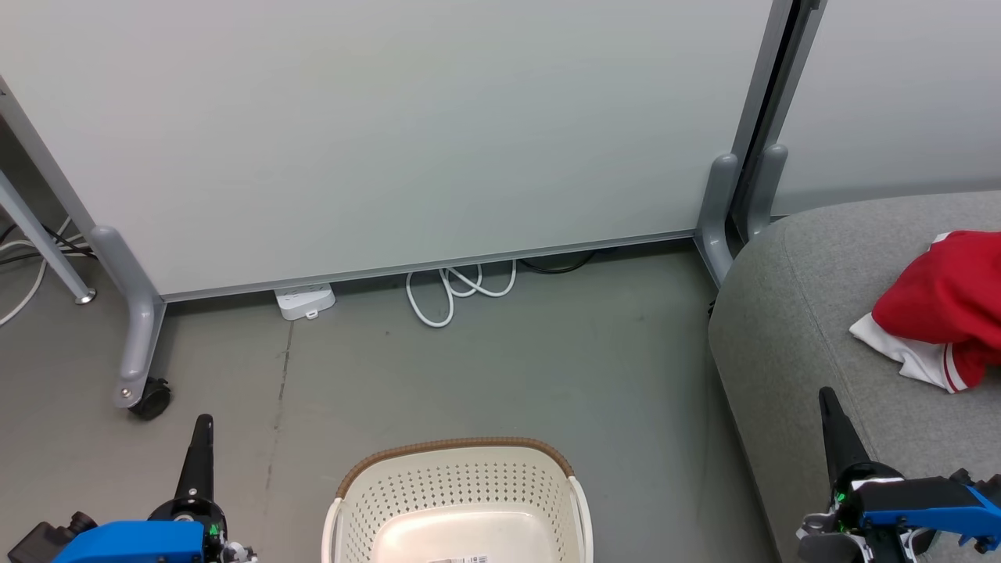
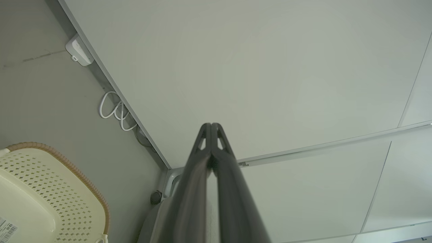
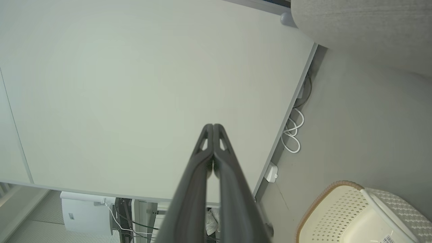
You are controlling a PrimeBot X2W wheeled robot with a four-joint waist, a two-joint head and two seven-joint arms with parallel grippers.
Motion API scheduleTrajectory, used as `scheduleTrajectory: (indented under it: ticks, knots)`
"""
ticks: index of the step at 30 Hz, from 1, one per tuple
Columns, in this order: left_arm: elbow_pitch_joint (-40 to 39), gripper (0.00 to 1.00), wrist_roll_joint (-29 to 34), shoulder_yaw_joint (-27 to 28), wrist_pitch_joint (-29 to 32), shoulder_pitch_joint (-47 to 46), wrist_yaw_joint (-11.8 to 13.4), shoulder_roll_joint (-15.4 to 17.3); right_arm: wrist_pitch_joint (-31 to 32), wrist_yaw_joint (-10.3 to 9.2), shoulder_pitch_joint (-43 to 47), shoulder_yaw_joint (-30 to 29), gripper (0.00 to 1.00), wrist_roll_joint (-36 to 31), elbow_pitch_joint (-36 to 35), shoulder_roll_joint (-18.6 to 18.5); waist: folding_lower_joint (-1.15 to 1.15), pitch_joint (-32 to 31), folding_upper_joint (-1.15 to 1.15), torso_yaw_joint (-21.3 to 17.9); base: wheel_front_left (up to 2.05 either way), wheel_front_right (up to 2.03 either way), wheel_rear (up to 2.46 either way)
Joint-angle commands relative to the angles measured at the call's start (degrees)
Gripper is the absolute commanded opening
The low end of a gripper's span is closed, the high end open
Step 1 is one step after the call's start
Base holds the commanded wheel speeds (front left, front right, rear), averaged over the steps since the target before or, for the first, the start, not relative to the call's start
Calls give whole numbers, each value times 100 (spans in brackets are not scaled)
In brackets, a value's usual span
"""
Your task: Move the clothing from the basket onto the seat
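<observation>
Clothing location? (reviewer)
Red heap on the grey seat, far right, running off frame. (annotator)
Basket? (reviewer)
Low centre, between both arms. The part in view is bare. (annotator)
Claws? (reviewer)
Left claw and right claw both closed, gripping nothing. (annotator)
Key relation? (reviewer)
Heap lies ahead-right of the right claw, the nearer one. Likely still left to fetch. (annotator)

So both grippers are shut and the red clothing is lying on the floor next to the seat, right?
No. The red clothing lies on the seat, not on the floor; the head view shows it. The left gripper and the right gripper are indeed shut.
</observation>
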Motion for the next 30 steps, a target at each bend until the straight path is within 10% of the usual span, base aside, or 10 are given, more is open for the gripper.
scheduleTrajectory:
  ticks: [1,30]
  knots:
    - [-50,0,-118,42,37,-112,-44,32,37,-1,-126,-25,0,144,-49,18,0,2,0,0,0,0,0]
    - [-72,0,-1318,155,362,-184,-84,32,370,-2,-226,-136,0,1419,-62,56,0,50,0,-8,0,0,0]
